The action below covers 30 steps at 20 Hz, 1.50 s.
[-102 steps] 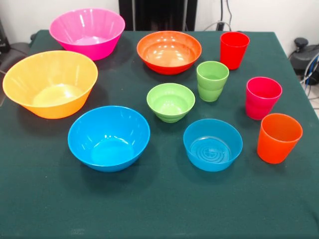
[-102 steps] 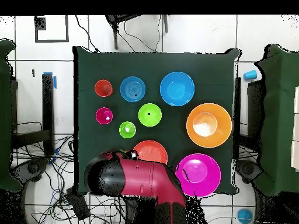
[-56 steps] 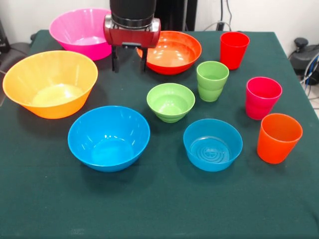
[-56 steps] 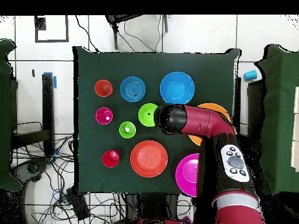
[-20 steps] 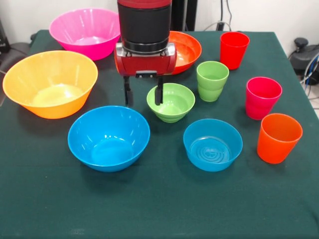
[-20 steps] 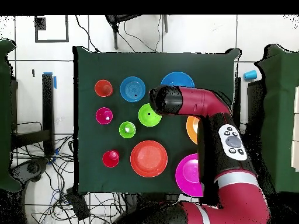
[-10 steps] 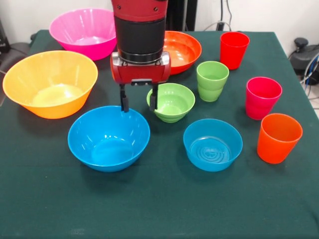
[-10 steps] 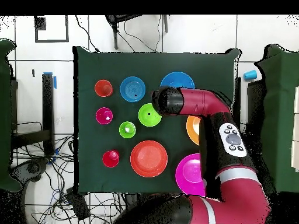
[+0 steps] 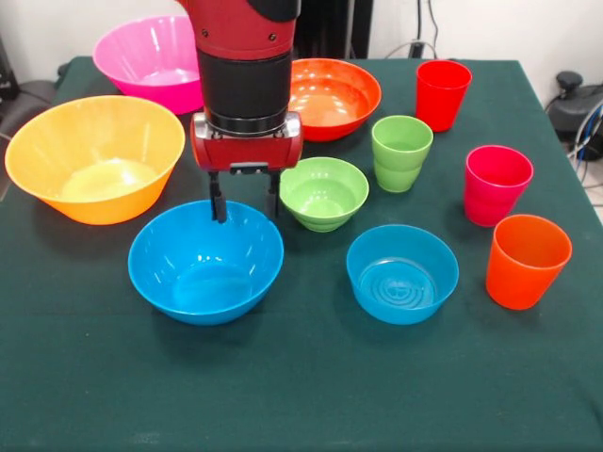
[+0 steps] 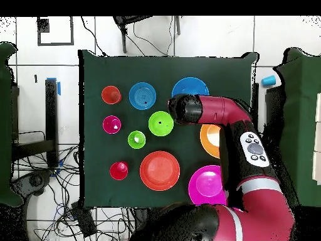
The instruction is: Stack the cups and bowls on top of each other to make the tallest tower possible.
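Note:
My gripper [image 9: 245,209] is open, its fingertips straddling the far rim of the wide blue bowl [image 9: 205,264] [image 10: 189,85], with nothing held. The small green bowl [image 9: 322,193] [image 10: 160,123] sits just right of it. The translucent blue bowl [image 9: 402,273], shallow orange-red bowl [image 9: 330,94], big pink bowl [image 9: 155,58] and big yellow-orange bowl [image 9: 94,155] each stand alone. Red cup [image 9: 443,94], green cup [image 9: 401,153], magenta cup [image 9: 497,184] and orange cup [image 9: 528,261] stand upright on the right. No tower is in view.
The dark green table [image 9: 301,395] ends in edges on every side. In the overhead view the arm [image 10: 219,119] covers part of the wide blue and yellow-orange bowls. Cables lie on the floor [image 10: 56,182] beside the table.
The gripper has come down from the back, passed the green bowl's left side and moved left and nearer, onto the wide blue bowl's far rim. It stays open. No bowl or cup moved.

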{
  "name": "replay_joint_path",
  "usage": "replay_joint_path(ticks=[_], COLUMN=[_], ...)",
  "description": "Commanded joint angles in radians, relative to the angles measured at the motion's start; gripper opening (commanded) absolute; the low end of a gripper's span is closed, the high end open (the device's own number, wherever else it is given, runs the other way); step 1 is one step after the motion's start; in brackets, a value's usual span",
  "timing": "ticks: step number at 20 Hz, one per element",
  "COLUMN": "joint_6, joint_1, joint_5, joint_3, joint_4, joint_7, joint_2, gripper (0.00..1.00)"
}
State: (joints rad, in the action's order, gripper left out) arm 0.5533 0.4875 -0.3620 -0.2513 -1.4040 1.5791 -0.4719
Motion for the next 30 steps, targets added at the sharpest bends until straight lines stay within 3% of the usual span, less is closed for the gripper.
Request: replay_joint_path(ticks=[1, 20, 30], joint_6=[-0.027, -0.024, -0.056], joint_1=[0.008, 0.016, 0.014], joint_5=[-0.086, -0.089, -0.092], joint_3=[-0.088, -0.105, -0.115], joint_4=[0.043, 0.019, 0.028], joint_7=[-0.126, -0.112, -0.096], joint_2=[0.03, 0.008, 0.042], gripper=[1.0, 1.0, 1.0])
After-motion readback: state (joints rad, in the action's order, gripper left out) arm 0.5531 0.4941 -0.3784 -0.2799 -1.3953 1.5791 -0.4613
